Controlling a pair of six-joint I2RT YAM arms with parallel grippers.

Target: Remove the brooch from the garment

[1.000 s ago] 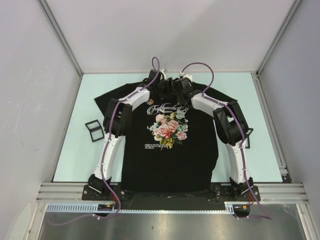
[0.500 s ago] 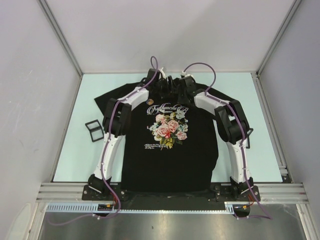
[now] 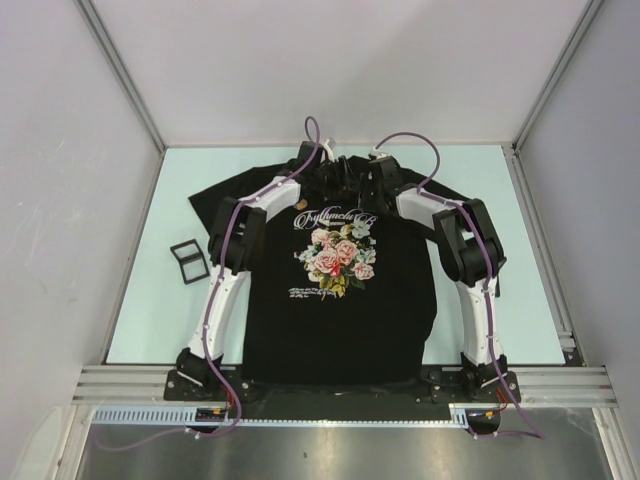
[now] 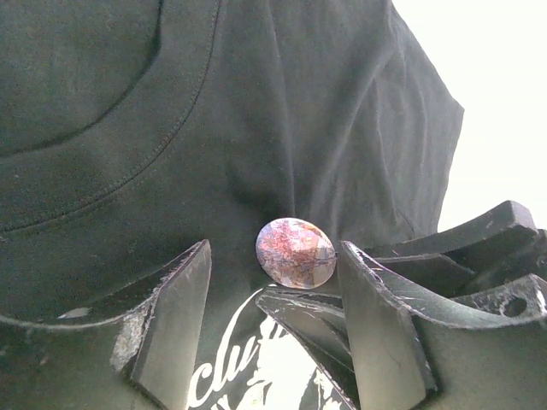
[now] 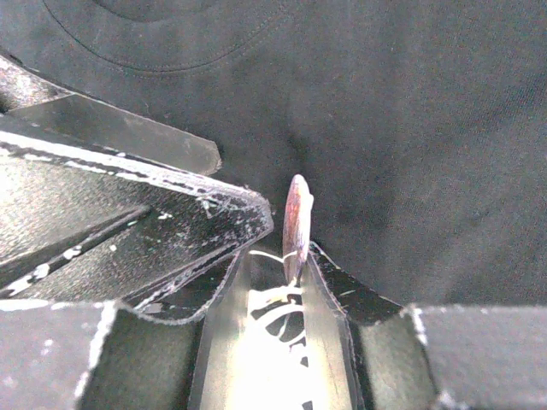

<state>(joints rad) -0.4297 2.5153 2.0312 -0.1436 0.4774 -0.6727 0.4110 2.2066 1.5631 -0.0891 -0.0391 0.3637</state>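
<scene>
Open left fingers [image 4: 171, 316] flank brooch [image 4: 296, 253] on black T-shirt [image 4: 282, 102]; right fingers [image 5: 350, 295] parted, brooch edge-on between them.

- We see a robotics lab test cell: plain white wall panels [image 3: 340, 70] framed by silver aluminium posts [image 3: 125, 75] enclose a pale mint-green tabletop [image 3: 480, 170].
- We see a white-and-black left robot arm [image 3: 225, 290] and its matching right arm [image 3: 478, 300], both with purple cables, bolted beside a ribbed aluminium rail [image 3: 340, 383].

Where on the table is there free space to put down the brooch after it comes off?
Bare table lies left of the T-shirt, nearer than the black frame, and right of it, between the right arm and the side rail. The collar area is crowded: the left claw and right claw both stand at the brooch.
</scene>
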